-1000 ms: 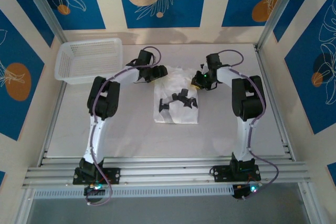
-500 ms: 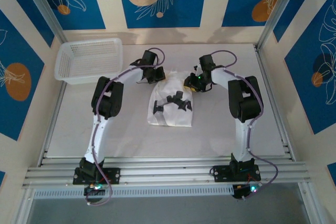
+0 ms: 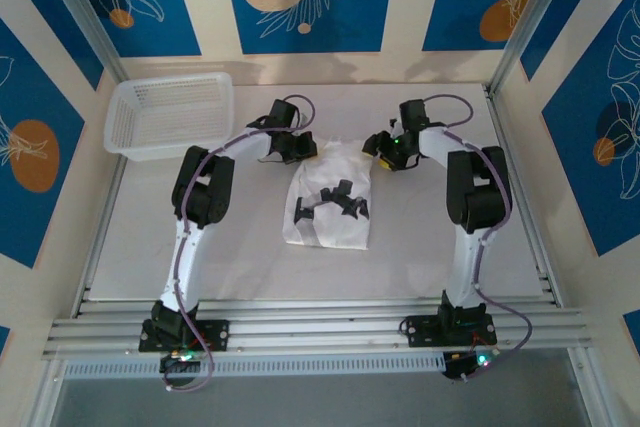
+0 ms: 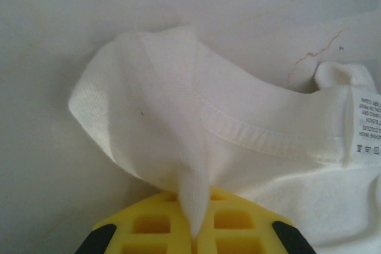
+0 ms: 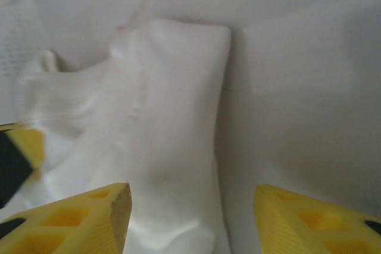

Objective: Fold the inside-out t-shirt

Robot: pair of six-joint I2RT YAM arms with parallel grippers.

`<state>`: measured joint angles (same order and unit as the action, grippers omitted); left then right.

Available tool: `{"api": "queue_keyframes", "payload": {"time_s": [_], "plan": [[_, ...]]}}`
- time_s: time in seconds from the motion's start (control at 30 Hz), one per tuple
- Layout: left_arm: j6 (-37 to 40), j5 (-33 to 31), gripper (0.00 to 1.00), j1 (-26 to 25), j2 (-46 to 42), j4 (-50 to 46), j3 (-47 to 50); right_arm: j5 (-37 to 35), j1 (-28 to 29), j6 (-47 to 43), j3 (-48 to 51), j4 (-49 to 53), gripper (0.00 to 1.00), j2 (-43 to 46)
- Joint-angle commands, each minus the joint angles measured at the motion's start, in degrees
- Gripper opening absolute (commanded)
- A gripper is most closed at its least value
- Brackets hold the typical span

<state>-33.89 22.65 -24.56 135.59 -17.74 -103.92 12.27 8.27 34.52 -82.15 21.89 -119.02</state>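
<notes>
The t-shirt (image 3: 330, 227) lies near the middle of the worktop (image 3: 430, 247) as a narrow, part-folded white bundle. Its long axis runs almost straight away from the arm bases, with the near end square-edged and the far end rumpled. Dark printed shapes (image 3: 335, 202) show through the cloth at mid-length. The collar end points to the far side, and the two arms meet the shirt there, one at each far corner.

The left gripper (image 3: 298, 147) sits at the far left corner. In the left wrist view its yellow fingers are pressed together on a peaked fold of the t-shirt (image 4: 178, 123), and the cloth tapers to a point between them (image 4: 193, 233). The ribbed collar seam (image 4: 250, 132) curves just beside that fold, and the care label (image 4: 363, 126) stands at the right edge, seams outward.

The right gripper (image 3: 378, 147) sits at the far right corner. In the right wrist view its fingers stand well apart (image 5: 189, 209) and pinch nothing. A loose lobe of the t-shirt (image 5: 172, 123) lies on the worktop between and ahead of them, closer to the left finger.

A white mesh basket (image 3: 170, 112) rests at the far left of the worktop, well apart from the shirt.
</notes>
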Motion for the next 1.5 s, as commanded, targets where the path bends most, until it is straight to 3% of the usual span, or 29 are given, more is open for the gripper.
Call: {"api": "queue_keyframes", "payload": {"time_s": [0.0,0.43,0.5,0.6,0.63,0.8,0.93,1.0,1.07,1.17,1.3,1.47], "plan": [[1.3,3.7,0.0,-0.4,-0.7,0.4,1.1,1.2,1.7,0.7,-1.6,1.8,0.57,-2.0],[1.8,6.8,0.0,-1.5,-0.9,2.7,2.8,2.8,4.6,4.8,-2.3,-1.0,0.51,-5.9],[1.6,7.4,0.0,-1.5,-1.0,3.2,3.0,4.0,4.9,5.3,-2.5,-1.2,0.45,-6.2],[0.6,8.3,0.0,-1.4,-2.4,4.9,5.0,7.7,4.7,7.1,-0.5,-4.3,0.05,-3.8],[-0.5,8.8,0.0,-1.2,-3.7,6.2,6.4,8.2,4.6,7.4,0.8,-5.8,0.0,-1.6],[-3.3,13.7,0.0,0.2,-14.2,6.6,6.2,7.9,3.9,3.5,-4.3,-1.1,0.0,10.3],[-1.6,13.1,0.0,0.3,-25.2,3.6,1.6,9.1,5.4,-1.9,-14.7,3.8,0.0,18.8],[-1.1,11.6,0.0,0.1,-30.6,5.2,3.4,7.0,7.4,-5.1,-15.2,2.5,0.0,23.6],[0.2,8.3,0.0,-0.5,-36.1,7.0,8.8,4.1,9.8,-9.3,-10.4,-2.2,0.0,28.6],[3.3,3.0,0.0,-2.1,-43.5,11.2,21.8,0.6,13.4,-16.5,7.5,-16.6,0.0,36.2],[2.3,2.9,0.0,-4.2,-46.0,17.3,38.9,0.4,14.6,-14.1,32.0,-34.3,0.0,40.0],[-3.8,3.7,0.0,-6.5,-46.7,24.5,55.9,3.0,15.3,-10.3,46.2,-37.3,0.0,38.7]]}}
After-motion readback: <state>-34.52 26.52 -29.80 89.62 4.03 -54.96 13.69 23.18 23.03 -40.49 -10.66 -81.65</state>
